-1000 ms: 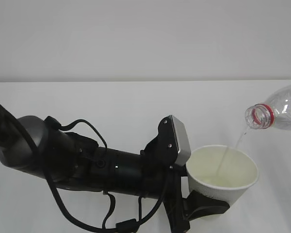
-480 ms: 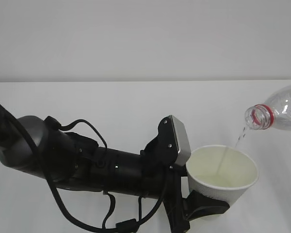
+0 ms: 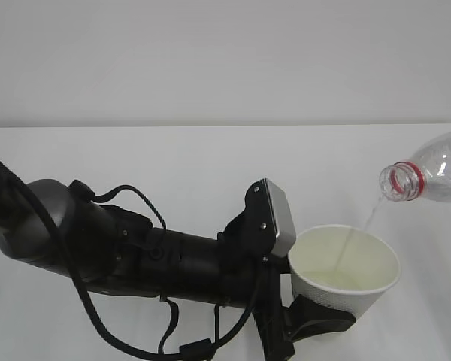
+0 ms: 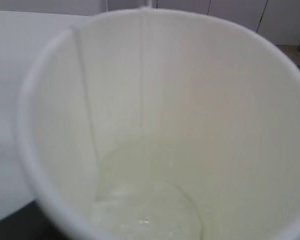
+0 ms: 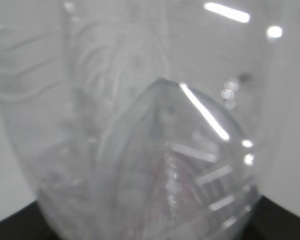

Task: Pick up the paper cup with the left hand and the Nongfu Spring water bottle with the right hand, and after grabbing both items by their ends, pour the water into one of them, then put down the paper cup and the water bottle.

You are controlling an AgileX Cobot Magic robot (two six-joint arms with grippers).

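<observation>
Exterior view: the cup [image 3: 344,272], white outside and cream inside, is held upright at the near right, clasped low on its wall by the left gripper [image 3: 316,320], whose black fingers are spread to the cup's width. The bottle [image 3: 430,175] is tipped mouth-down at the far right edge, above and just right of the cup's rim; a thin stream of water [image 3: 355,238] is seen falling from its red-ringed neck into the cup. The right gripper is out of frame here.

The cup is judged light, thin-walled and easily crushed, growing heavier as it fills; a hold low on the wall, as now, is considered sound if the squeeze is kept gentle. The bottle is judged light, smooth and springy, best held at its base end.

Left wrist view: the cup's [image 4: 155,120] interior fills the frame, with a shallow pool of water [image 4: 150,210] at the bottom. A black finger is seen, blurred, at the lower left corner.

Right wrist view: the bottle's [image 5: 150,125] clear ribbed wall is pressed close to the lens, blurred. The black jaws are shown at the lower corners, either side of the bottle, in a wide clasp on it.
</observation>
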